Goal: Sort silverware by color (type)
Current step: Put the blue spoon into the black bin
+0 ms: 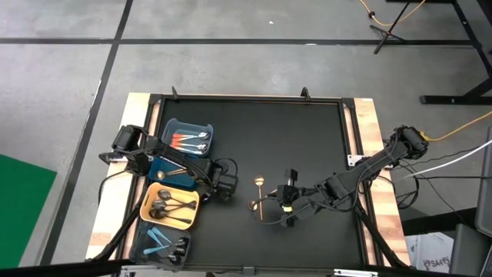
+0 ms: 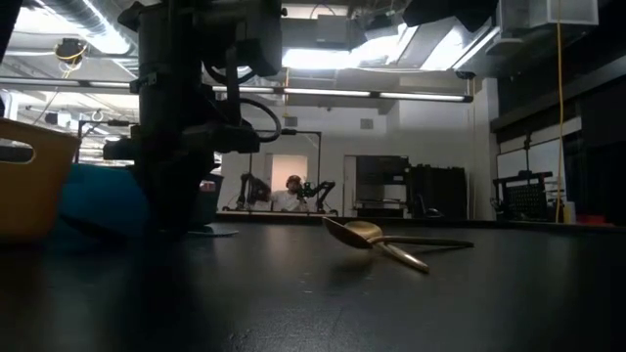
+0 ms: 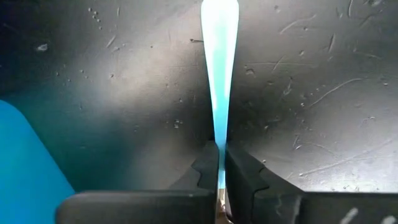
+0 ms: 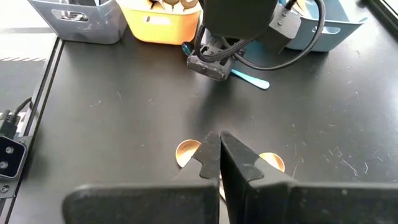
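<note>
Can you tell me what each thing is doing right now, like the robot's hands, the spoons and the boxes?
Left end effector: shut on the light blue plastic utensil, low over the mat.
Right end effector: shut, holding nothing, above the two gold metal spoons.
Two gold metal spoons: lying loose on the mat.
Blue plastic bin: holds gold pieces.
Yellow plastic bin: holds black pieces.
Grey plastic bin: holds light blue pieces.

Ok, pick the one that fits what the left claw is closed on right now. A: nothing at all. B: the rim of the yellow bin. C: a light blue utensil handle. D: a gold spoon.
C: the left wrist view shows the left claw shut on the thin light blue handle, and the right wrist view shows that handle sticking out from under it on the black table.
</note>
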Controlling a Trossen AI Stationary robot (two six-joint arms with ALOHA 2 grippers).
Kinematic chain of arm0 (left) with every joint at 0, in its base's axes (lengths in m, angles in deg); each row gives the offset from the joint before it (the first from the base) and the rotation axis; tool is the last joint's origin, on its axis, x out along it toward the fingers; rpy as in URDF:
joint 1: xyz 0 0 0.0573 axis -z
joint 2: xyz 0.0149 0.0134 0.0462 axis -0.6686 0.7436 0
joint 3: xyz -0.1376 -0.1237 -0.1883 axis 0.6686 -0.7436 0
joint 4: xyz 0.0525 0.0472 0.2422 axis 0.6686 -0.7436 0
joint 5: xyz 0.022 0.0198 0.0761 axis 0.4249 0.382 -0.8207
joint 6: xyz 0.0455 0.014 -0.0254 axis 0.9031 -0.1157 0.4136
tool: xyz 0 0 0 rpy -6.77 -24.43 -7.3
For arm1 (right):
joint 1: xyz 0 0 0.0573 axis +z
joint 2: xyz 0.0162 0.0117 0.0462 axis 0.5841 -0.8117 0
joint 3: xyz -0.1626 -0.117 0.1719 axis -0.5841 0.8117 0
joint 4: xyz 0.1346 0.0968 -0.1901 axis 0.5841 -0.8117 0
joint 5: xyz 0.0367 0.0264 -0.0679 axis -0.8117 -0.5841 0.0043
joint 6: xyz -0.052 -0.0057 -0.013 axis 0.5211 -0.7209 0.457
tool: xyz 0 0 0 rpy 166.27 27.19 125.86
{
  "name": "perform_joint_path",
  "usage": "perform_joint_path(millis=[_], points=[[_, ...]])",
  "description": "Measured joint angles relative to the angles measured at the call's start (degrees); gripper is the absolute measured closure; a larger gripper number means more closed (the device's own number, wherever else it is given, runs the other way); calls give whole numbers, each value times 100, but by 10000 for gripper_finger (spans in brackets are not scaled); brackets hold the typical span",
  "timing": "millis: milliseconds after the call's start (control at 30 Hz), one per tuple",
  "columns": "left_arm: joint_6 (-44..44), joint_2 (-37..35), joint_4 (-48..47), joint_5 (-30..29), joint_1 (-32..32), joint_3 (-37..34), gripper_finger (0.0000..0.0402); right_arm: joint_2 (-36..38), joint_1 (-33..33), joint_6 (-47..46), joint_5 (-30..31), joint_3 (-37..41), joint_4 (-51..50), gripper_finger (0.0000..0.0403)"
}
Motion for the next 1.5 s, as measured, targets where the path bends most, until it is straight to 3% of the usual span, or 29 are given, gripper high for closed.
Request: perform_joint_path(millis=[333, 633, 800, 967, 1300, 1500], points=[[-339, -419, 24, 64, -4, -26, 399, 0, 2, 0, 0, 0, -9, 403], [-1158, -1440, 25, 954, 132, -20, 401, 0, 0, 131, -2, 1, -44, 403], [-2304, -2216, 48, 1340, 560, -15, 401, 0, 0, 185, -1, 2, -44, 403], [-3890, -2739, 36, 1037, 1354, -10, 401, 0, 0, 306, 0, 2, -42, 403], [-6511, -2780, 2, 949, 2817, -9, 401, 0, 0, 309, 44, 2, -28, 403], [-7012, -2780, 7, 1853, 3253, -9, 401, 0, 0, 310, 133, 2, -26, 403]])
